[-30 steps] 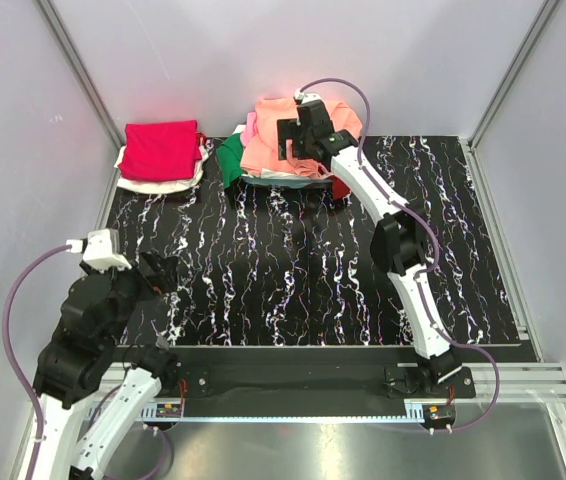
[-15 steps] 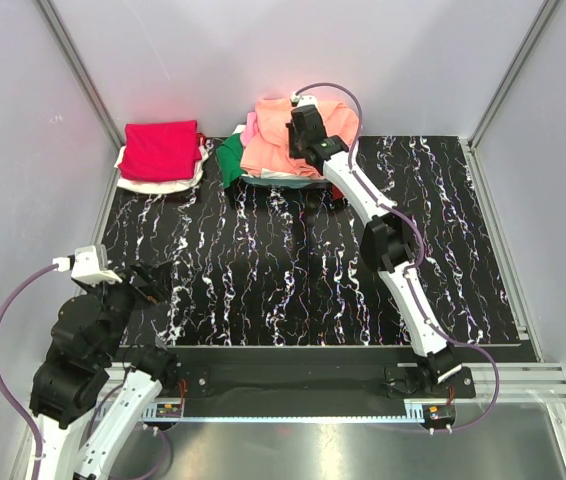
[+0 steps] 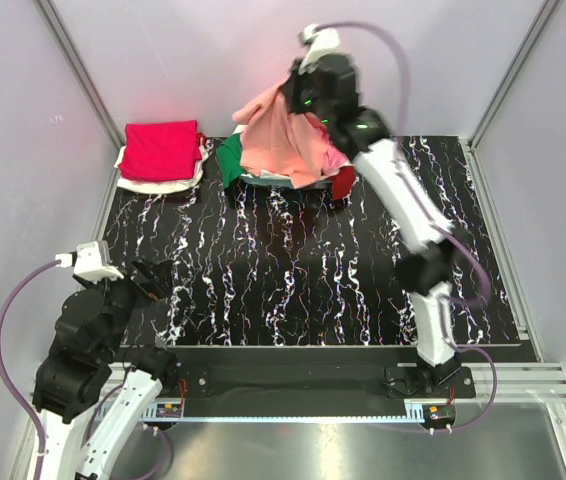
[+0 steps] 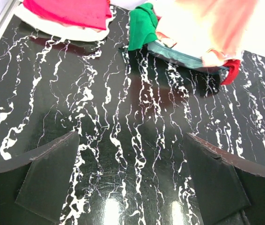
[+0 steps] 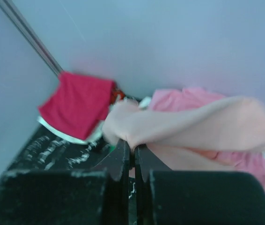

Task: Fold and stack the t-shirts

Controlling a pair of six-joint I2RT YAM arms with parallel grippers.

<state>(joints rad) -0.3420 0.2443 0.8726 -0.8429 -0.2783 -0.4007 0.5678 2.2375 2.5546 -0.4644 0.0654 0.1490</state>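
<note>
Top view: my right gripper [image 3: 298,92] is at the upper centre of the frame, clenched on a pinch of the salmon-orange t-shirt [image 3: 281,142]. The shirt hangs from that pinch and fans out toward the lower part of the frame, its bottom edge on the loose pile: a green t-shirt [image 3: 228,160] at the pile's left, a red one [image 3: 343,183] at its right. The folded stack, a crimson-magenta t-shirt [image 3: 161,148] on a white one [image 3: 153,183], lies at upper left, close beside the pile. My left gripper [image 3: 158,275] sits at lower left over the mat [image 3: 293,270], far from any cloth, so the right arm is much the nearer. I judge the coming move turns on carrying the shirt down-frame onto open mat.

Left wrist view: my left jaws are spread wide with nothing between them. The salmon-orange shirt is at upper right, the stack at upper left, the green shirt between them.

Right wrist view: my jaws are closed tight at lower centre on a fold of the salmon-orange shirt, which runs from the pinch to the right edge. A light pink t-shirt [image 5: 179,97] lies behind it and the crimson-magenta one at left.

No brand, label or writing is readable in any view.
</note>
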